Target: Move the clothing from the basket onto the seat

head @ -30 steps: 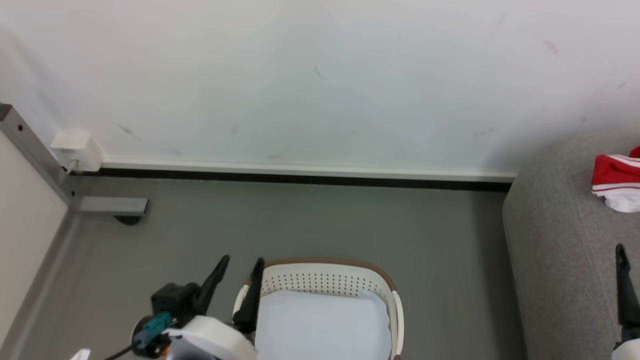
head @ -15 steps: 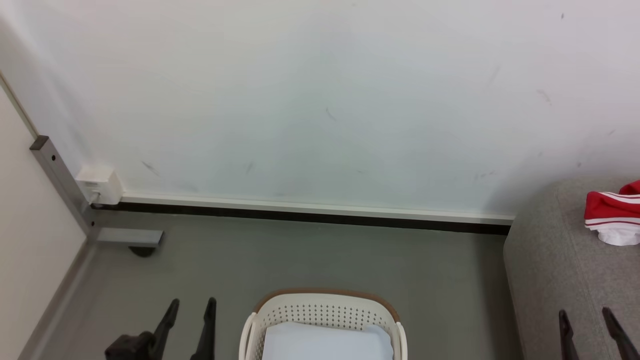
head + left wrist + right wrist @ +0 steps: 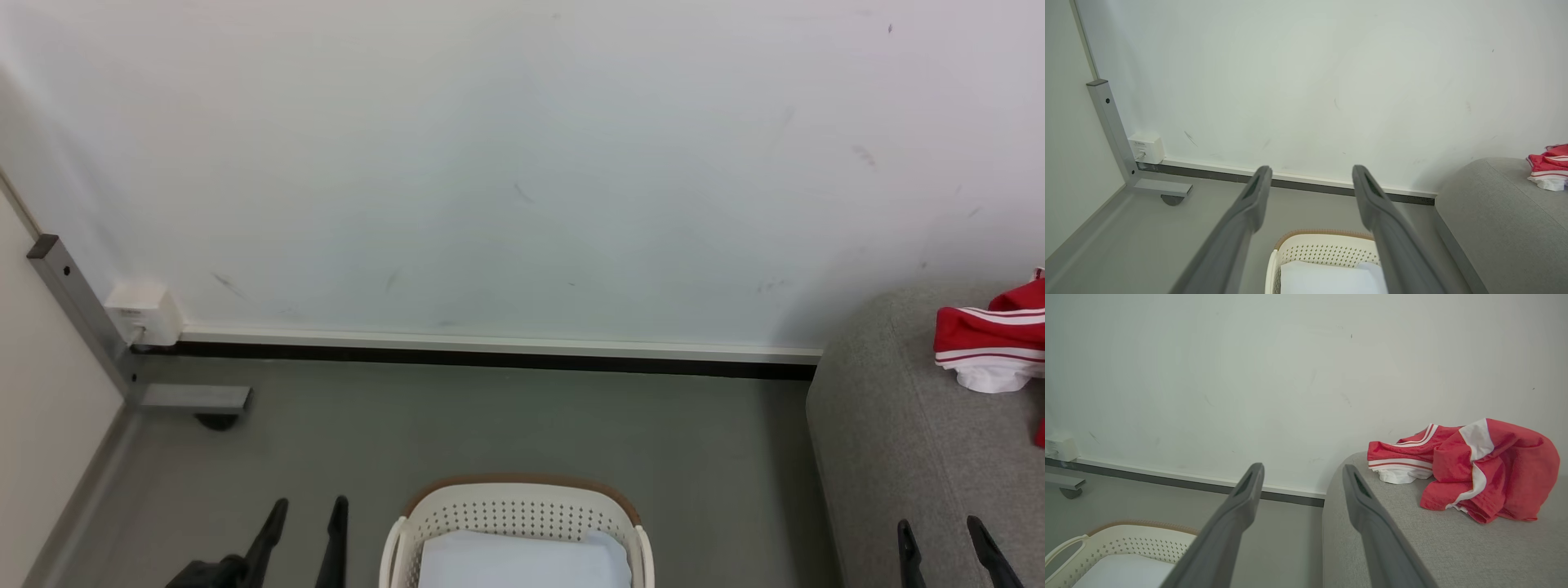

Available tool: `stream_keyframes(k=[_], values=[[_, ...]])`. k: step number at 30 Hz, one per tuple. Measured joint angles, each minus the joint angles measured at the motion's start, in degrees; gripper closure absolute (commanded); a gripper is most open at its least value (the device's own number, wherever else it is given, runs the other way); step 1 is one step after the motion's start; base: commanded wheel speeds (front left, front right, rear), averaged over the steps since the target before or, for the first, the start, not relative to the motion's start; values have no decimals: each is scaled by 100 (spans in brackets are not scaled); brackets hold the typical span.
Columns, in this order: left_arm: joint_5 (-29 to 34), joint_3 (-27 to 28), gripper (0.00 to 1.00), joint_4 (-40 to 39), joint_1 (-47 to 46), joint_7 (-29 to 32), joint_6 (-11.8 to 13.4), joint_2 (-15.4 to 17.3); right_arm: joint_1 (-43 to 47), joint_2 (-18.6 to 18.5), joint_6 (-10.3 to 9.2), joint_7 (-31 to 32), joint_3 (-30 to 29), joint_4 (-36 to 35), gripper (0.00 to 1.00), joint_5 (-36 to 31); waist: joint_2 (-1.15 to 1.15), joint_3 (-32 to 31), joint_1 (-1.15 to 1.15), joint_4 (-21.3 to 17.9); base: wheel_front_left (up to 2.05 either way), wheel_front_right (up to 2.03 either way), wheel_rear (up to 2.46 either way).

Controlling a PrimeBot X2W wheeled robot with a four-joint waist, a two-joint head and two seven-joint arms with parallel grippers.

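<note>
Now clothing [image 3: 1494,469] on seat [image 3: 1474,555], beyond spread right tool [image 3: 1302,470] (seemingly apart).

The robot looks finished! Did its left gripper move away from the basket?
Yes. The left gripper drew back leftward: earlier one finger overlapped the basket at its left rim; now they're apart.

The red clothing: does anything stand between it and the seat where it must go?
Nothing visible does. The clothing already lies crumpled on the seat, outside the basket, which holds a pale cloth. The right gripper is open.
</note>
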Motion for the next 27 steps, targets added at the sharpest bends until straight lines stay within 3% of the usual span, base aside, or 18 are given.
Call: stream_keyframes(k=[12,13,19,27], values=[[163,223,0,101,-5,0,-166,-142,7,24,0,0,-3,46,0,21,0,27,0,7,0,0,0],[159,238,100,96,-3,0,-172,-158,8,25,0,-1,-5,54,100,21,0,30,0,14,0,0,0],[69,218,100,390,145,81,-167,-221,16,127,0,96,-9,368,100,171,0,38,0,10,0,0,0],[-818,318,100,352,118,315,-167,-227,-34,126,0,328,-13,398,100,1137,0,62,0,2,0,0,0]])
